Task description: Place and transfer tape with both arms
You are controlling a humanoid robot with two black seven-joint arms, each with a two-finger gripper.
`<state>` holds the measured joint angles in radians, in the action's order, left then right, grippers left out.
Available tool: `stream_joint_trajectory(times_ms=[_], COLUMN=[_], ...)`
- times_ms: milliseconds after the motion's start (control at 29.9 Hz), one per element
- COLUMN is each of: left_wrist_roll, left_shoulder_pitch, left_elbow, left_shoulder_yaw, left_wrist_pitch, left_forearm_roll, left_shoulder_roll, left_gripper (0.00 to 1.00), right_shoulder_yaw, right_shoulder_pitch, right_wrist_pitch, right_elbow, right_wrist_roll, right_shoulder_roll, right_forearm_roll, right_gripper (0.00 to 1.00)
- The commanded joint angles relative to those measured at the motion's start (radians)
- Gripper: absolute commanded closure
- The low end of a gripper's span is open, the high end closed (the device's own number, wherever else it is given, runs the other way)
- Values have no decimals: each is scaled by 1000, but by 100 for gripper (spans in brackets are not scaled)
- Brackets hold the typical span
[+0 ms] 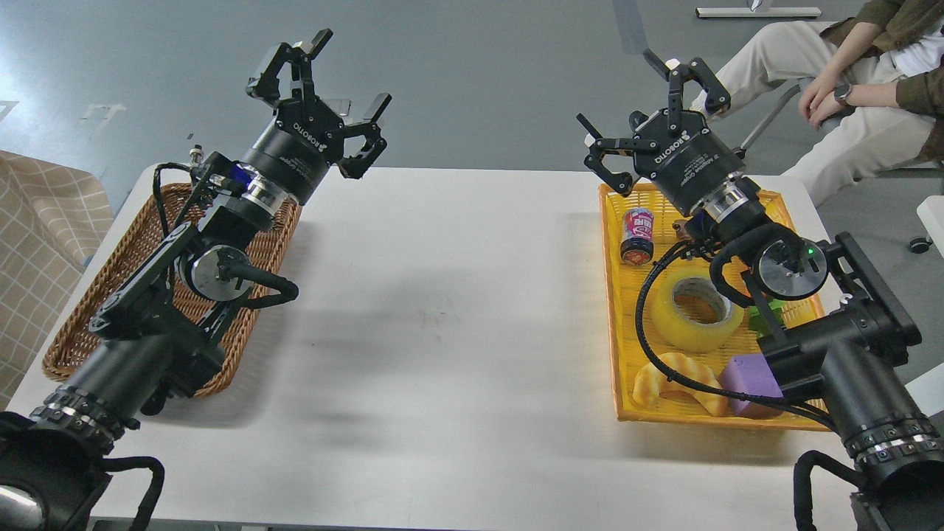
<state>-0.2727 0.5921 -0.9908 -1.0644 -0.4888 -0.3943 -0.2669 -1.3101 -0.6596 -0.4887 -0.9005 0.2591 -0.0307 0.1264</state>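
The tape [695,310], a wide yellow translucent roll with a pale core, lies flat in the yellow tray [616,310] at the right of the table. My right gripper [649,110] is open and empty, raised above the tray's far end, well beyond the tape. My left gripper [324,99] is open and empty, raised above the far end of the wicker basket [81,324] at the left. A cable of my right arm passes the tape's left side.
The tray also holds a small can [637,234], a golden croissant [675,381], a purple block [748,377] and a green object [767,313]. The white table [442,310] lies between basket and tray. A seated person [848,81] is behind the table at far right.
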Motion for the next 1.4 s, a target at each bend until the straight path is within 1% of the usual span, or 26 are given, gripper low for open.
stream_joint_trajectory(times_ms=[0, 501, 936, 1370], left_wrist_roll=[9, 10, 7, -2], left_shoulder_pitch=[2, 3, 6, 8], left_elbow=[0, -6, -6, -6], left_shoulder_yaw=[3, 3, 1, 1], left_wrist_pitch=[0, 0, 0, 0], left_forearm_roll=[0, 0, 0, 0], left_shoulder_roll=[2, 9, 14, 14], left_gripper=[2, 2, 2, 2], right_shoulder_yaw=[0, 2, 2, 6], right_shoulder_pitch=[0, -3, 0, 2], right_wrist_pitch=[0, 0, 0, 0], right_elbow=[-1, -12, -29, -34], right_wrist_roll=[2, 8, 3, 0], right_shoulder_roll=[0, -15, -17, -75], right_forearm_roll=[1, -1, 1, 2], right_gripper=[0, 0, 0, 0])
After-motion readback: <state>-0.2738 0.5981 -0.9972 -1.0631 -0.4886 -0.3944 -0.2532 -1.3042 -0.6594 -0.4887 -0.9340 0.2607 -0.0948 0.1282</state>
